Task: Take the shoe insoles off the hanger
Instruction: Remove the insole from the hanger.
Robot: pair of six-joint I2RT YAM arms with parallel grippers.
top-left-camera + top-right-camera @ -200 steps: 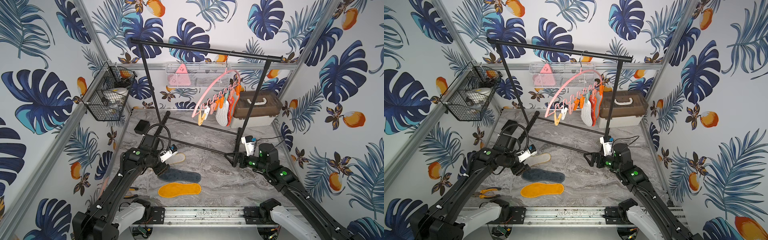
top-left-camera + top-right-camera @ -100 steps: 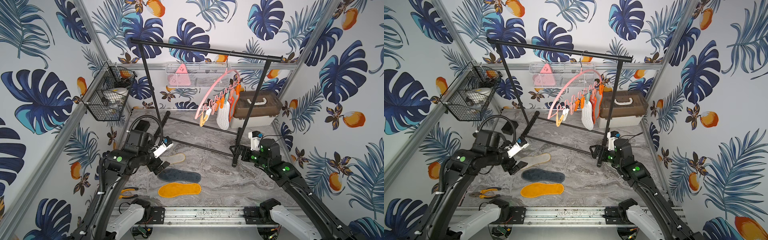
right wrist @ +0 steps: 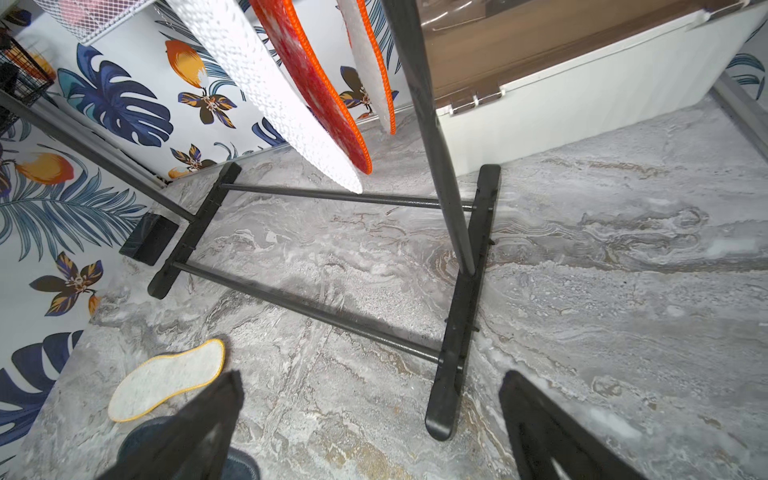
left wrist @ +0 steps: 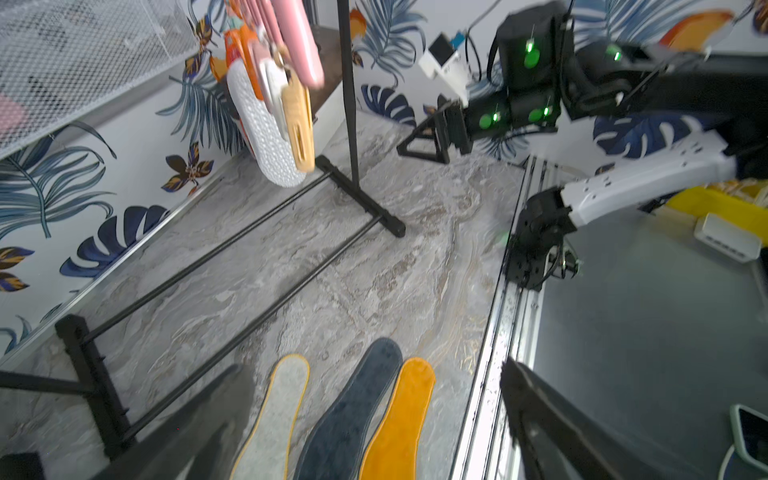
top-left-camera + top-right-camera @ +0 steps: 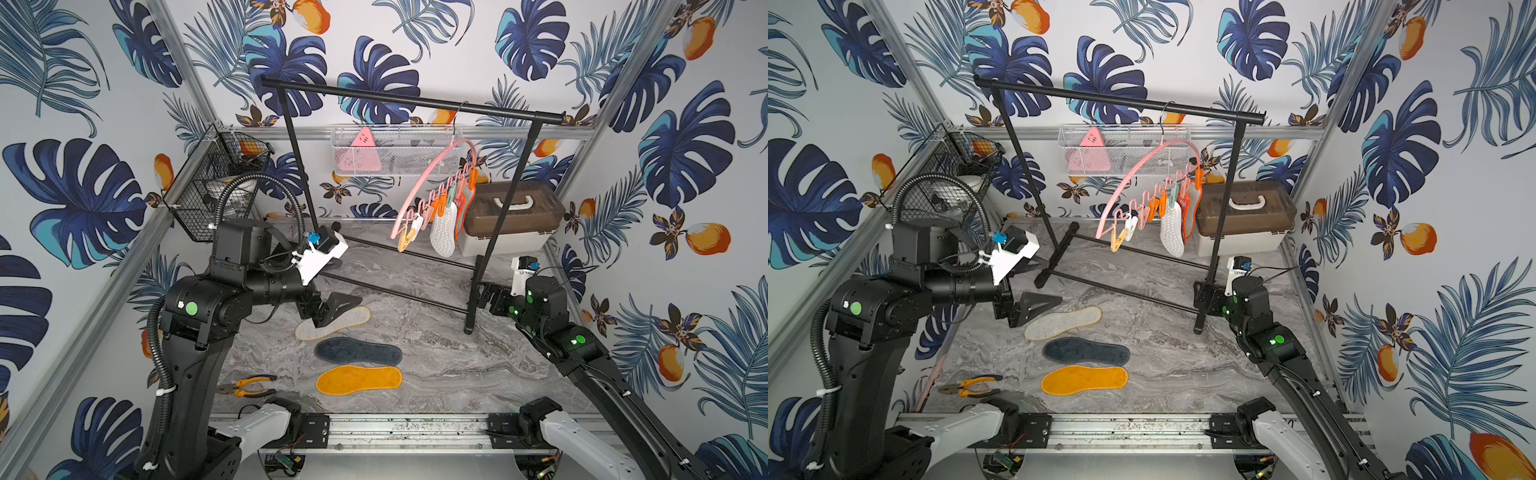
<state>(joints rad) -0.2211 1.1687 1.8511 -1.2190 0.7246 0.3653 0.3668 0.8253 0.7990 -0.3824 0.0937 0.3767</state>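
At the left, the left tool [image 5: 338, 309] hangs over one end of the cream insole [image 5: 353, 318], its jaws spread wide with nothing between them. Orange-handled pliers [image 5: 249, 384] lie on the marble surface [image 5: 436, 345] near its front edge. The cream insole, the navy insole [image 5: 357, 352] and the orange insole [image 5: 359, 379] lie flat there, side by side. Further right, the pink hanger [image 5: 432, 174] hooks over the black garment rail [image 5: 411, 99]. A pale dotted insole [image 5: 443, 230] and two red-orange mesh insoles [image 3: 324, 91] hang clipped to it. A brown-lidded box [image 5: 511, 216] sits behind them. At the right, the right tool [image 5: 484, 296] is just beside the rail's upright, jaws wide, holding nothing.
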